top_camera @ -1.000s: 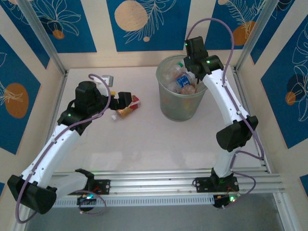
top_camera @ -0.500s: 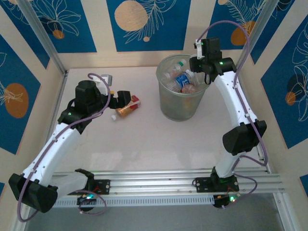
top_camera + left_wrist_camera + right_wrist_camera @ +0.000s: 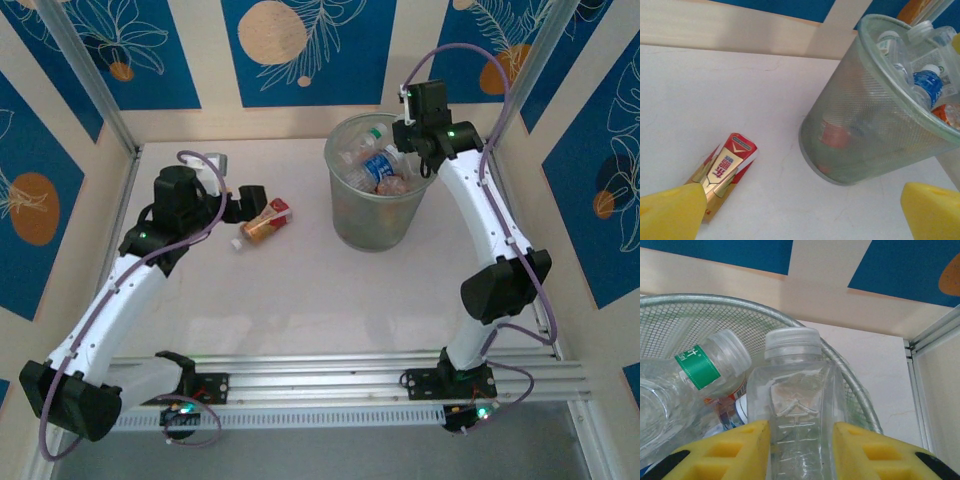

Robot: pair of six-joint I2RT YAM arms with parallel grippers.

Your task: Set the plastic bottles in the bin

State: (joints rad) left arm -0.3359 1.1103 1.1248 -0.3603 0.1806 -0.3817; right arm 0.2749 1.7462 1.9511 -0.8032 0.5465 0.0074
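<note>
Red-labelled bottle [image 3: 262,226] flat on the table left of the bin [image 3: 370,228], long axis slanting near-left to far-right, just beside the wide-open left gripper [image 3: 256,200] and off-centre toward one finger, the nearer arm by far; right gripper [image 3: 801,440] pinches a clear bottle [image 3: 797,390] at the bin's rim.

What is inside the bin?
The bin holds a blue-label bottle, a green-label bottle and a clear bottle in the right gripper. Bottles beneath are covered.

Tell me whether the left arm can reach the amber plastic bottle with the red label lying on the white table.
Probably yes. The left claw is open and the amber red-labelled plastic bottle lies right ahead of it on bare white table, with the translucent round plastic bin standing apart.
</note>
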